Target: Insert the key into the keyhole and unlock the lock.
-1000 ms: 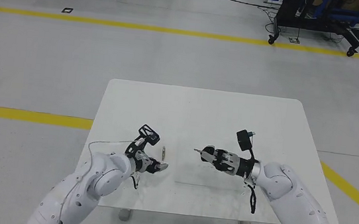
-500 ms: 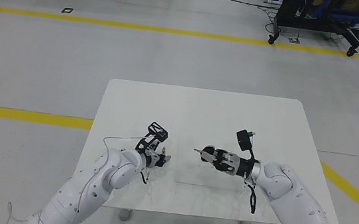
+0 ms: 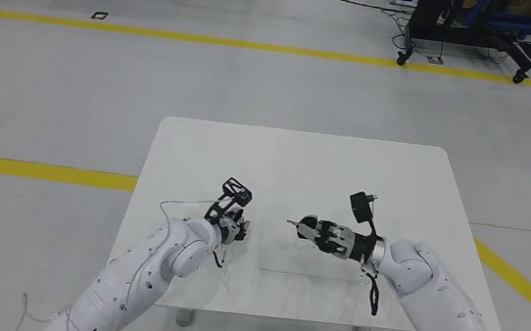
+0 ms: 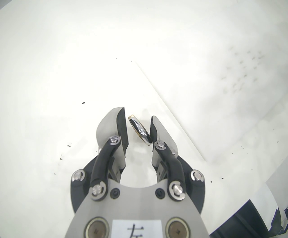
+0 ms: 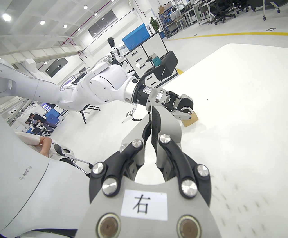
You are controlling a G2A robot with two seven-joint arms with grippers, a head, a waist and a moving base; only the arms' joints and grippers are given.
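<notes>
my left claw [image 4: 137, 115] is spread astride the lock [image 5: 190, 119] shackle [image 4: 139, 131]; my right claw [image 5: 151, 112] pinches the key [image 3: 290, 224]. each claw's base bears a one-character tag [image 4: 136, 228].

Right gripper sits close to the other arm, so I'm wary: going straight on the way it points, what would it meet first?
Likely the left gripper, whose fingers straddle the shackle of the padlock; depth is hard to judge, so it might pass just beside.

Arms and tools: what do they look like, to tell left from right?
Both arms, left arm and right arm, have glossy white shells with black wrist sections. The left tool and right tool match: silver plates, black links, ribbed black pads, a white label with a different black character each. A thin cable runs along the left arm.
</notes>
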